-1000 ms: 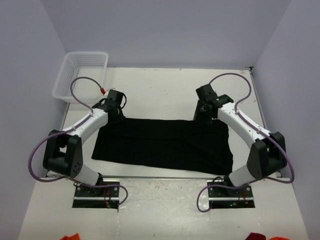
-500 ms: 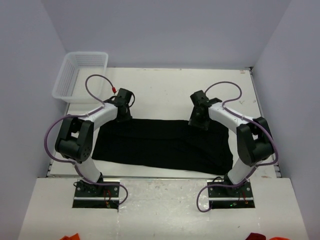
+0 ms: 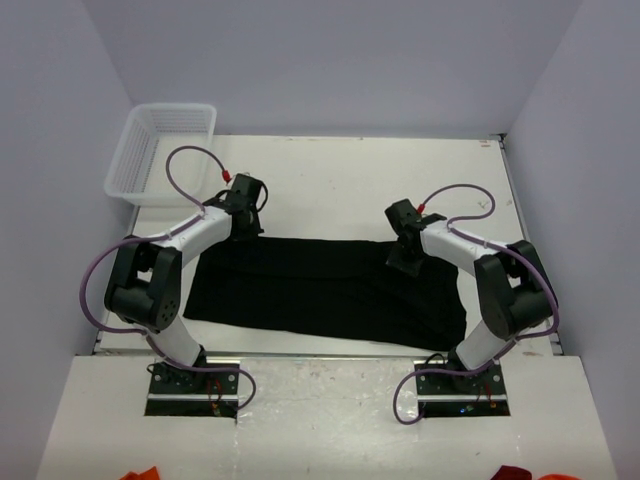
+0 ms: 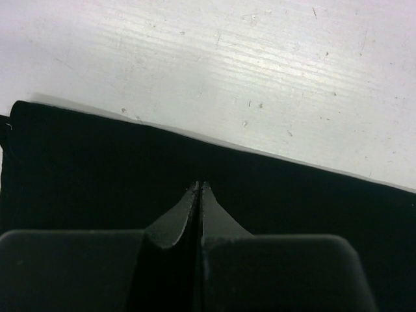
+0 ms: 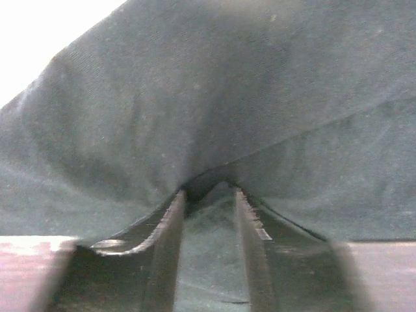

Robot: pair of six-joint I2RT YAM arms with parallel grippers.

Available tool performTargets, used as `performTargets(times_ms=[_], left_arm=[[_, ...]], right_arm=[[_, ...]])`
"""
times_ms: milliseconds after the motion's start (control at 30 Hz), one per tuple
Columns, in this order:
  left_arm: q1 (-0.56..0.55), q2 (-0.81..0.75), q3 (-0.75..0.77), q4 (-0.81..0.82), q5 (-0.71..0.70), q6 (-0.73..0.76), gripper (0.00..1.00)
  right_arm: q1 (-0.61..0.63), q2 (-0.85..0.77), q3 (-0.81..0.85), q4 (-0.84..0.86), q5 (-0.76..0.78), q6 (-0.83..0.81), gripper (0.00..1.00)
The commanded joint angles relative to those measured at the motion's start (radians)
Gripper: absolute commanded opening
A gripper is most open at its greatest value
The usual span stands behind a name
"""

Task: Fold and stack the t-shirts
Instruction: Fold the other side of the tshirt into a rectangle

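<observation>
One black t-shirt [image 3: 330, 290] lies folded into a wide band across the table's middle. My left gripper [image 3: 243, 228] sits at the far left edge of the shirt. In the left wrist view it [image 4: 199, 186] is shut, tips together over the flat cloth [image 4: 97, 169], with nothing seen between them. My right gripper [image 3: 405, 262] rests on the shirt's far right part. In the right wrist view its jaws [image 5: 209, 192] stand apart, cloth [image 5: 195, 97] bunched over the tips and filling the gap.
A white mesh basket [image 3: 160, 150] stands at the far left corner. Bare white table [image 3: 330, 180] stretches beyond the shirt. Purple walls close in the back and both sides. Red cloth bits show at the bottom edge.
The right gripper has come nearer, from the shirt's far edge onto the cloth, and its jaws have narrowed slightly. The left gripper shifted slightly right along the far edge and stayed shut.
</observation>
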Motion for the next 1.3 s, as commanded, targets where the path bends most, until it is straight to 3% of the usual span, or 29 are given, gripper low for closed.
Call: performTargets(times_ms=[0, 167, 300, 600, 767, 867, 900, 933, 1000, 1100, 1267], left_arm=[[-0.003, -0.03, 0.006, 0.033, -0.001, 0.024, 0.0], [-0.003, -0.03, -0.001, 0.033, -0.009, 0.026, 0.0], [-0.008, -0.024, -0.011, 0.038, -0.003, 0.019, 0.0], [-0.02, -0.023, -0.034, 0.044, -0.007, 0.013, 0.0], [-0.028, -0.029, -0.044, 0.045, -0.012, 0.009, 0.0], [-0.029, -0.029, -0.052, 0.045, -0.023, 0.012, 0.0], [-0.029, -0.027, -0.055, 0.047, -0.023, 0.013, 0.0], [-0.031, -0.023, -0.055, 0.047, -0.02, 0.015, 0.0], [-0.032, -0.017, -0.058, 0.05, -0.023, 0.016, 0.0], [-0.038, -0.001, -0.046, 0.05, -0.02, 0.018, 0.0], [-0.094, 0.009, -0.011, 0.052, -0.017, 0.021, 0.0]], right_arm=[[0.002, -0.026, -0.01, 0.027, 0.057, 0.049, 0.32], [0.005, -0.031, -0.019, 0.028, 0.072, 0.053, 0.19], [0.008, -0.051, -0.013, 0.007, 0.097, 0.052, 0.0], [0.12, -0.127, 0.009, -0.068, 0.117, 0.059, 0.0], [0.32, -0.164, 0.009, -0.114, 0.094, 0.122, 0.0], [0.509, -0.179, 0.012, -0.172, 0.123, 0.243, 0.22], [0.64, -0.182, 0.027, -0.2, 0.149, 0.288, 0.32], [0.705, -0.173, 0.042, -0.294, 0.231, 0.431, 0.39], [0.866, -0.152, 0.079, -0.355, 0.268, 0.554, 0.66], [0.928, -0.086, 0.098, -0.464, 0.348, 0.704, 0.74], [0.902, -0.066, 0.153, -0.613, 0.474, 0.802, 0.72]])
